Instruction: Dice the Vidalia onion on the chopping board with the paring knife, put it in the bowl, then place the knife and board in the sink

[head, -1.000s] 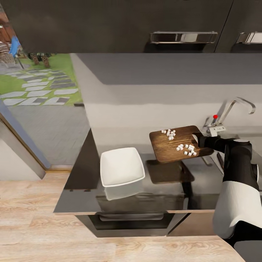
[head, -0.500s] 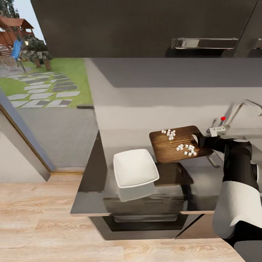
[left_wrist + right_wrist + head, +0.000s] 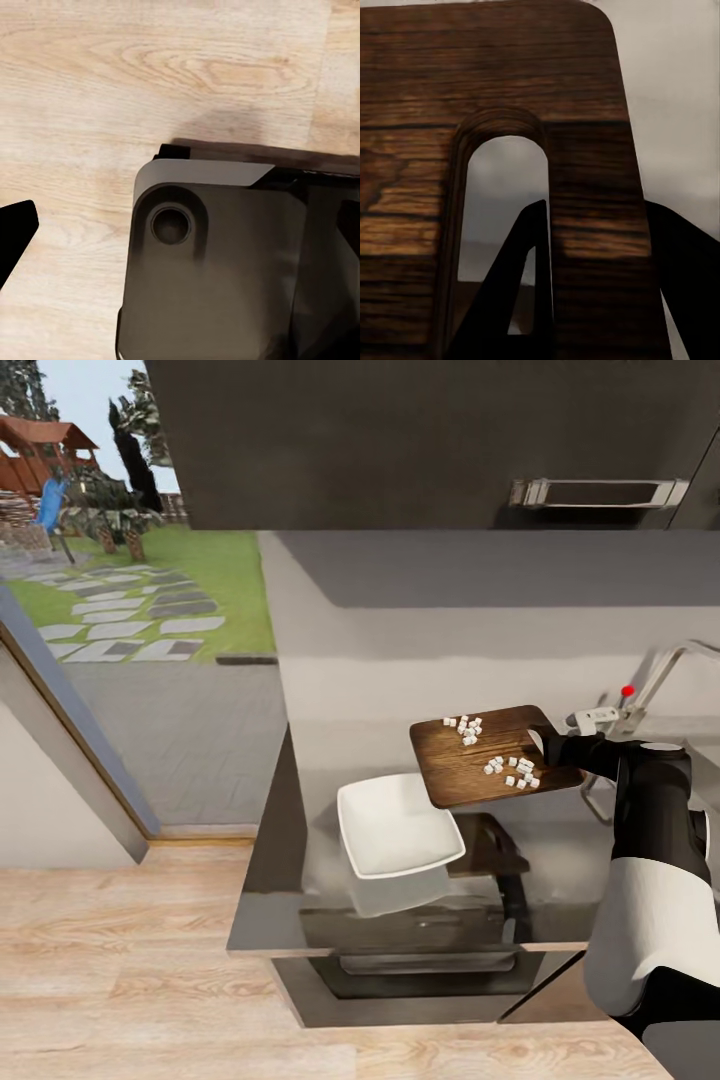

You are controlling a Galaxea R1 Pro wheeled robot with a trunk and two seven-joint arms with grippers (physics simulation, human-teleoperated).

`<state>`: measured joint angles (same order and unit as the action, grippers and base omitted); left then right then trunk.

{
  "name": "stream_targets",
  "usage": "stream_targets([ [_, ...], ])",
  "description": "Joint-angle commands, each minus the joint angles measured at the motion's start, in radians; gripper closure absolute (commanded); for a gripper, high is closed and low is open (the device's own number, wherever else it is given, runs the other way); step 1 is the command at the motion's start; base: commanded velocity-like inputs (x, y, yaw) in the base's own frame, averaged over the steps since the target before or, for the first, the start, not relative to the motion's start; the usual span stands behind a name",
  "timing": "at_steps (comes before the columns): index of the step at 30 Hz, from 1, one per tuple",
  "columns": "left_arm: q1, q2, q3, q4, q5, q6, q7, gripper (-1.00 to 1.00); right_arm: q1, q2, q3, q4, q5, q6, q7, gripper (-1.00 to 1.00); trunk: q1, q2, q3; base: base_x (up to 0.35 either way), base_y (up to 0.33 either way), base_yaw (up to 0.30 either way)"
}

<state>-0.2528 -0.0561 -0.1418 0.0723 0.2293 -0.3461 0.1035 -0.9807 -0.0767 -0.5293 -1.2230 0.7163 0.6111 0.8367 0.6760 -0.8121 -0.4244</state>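
My head camera looks down from above onto the countertop (image 3: pixel 300 830), well back. My right wrist camera sits very close against the chopping board (image 3: pixel 495 82), which the head view shares at center right. My left wrist camera faces straight down at wooden floor (image 3: pixel 90 90).
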Motion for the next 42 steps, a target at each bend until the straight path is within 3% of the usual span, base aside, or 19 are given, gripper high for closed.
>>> stream_targets([
  [1, -0.002, -0.001, -0.009, 0.004, 0.007, -0.007, 0.002, -1.00, -0.001, 0.000, -0.001, -0.001, 0.008, 0.002, 0.009, 1.00, 0.000, -0.001, 0.000, 0.000, 0.011, 0.000],
  [23, -0.002, -0.001, -0.009, 0.004, 0.007, -0.007, 0.002, -1.00, -0.001, 0.000, 0.000, 0.006, 0.009, 0.002, 0.007, 1.00, 0.000, -0.001, 0.026, 0.000, 0.049, 0.000],
  [25, -0.002, -0.001, -0.009, 0.004, 0.007, -0.007, 0.002, -1.00, -0.001, 0.000, 0.000, 0.009, 0.022, 0.002, 0.007, 1.00, 0.000, -0.001, 0.029, 0.000, 0.075, 0.000],
  [30, -0.002, -0.001, -0.009, 0.004, 0.007, -0.006, 0.002, -1.00, -0.001, 0.024, 0.000, 0.010, 0.122, -0.001, 0.008, 1.00, 0.000, -0.001, 0.034, 0.000, 0.015, 0.000],
  [42, -0.002, -0.001, -0.009, 0.004, 0.007, -0.006, 0.002, -1.00, -0.001, 0.030, 0.000, 0.010, 0.137, -0.003, 0.010, 1.00, 0.000, -0.001, 0.047, 0.000, 0.000, 0.000],
])
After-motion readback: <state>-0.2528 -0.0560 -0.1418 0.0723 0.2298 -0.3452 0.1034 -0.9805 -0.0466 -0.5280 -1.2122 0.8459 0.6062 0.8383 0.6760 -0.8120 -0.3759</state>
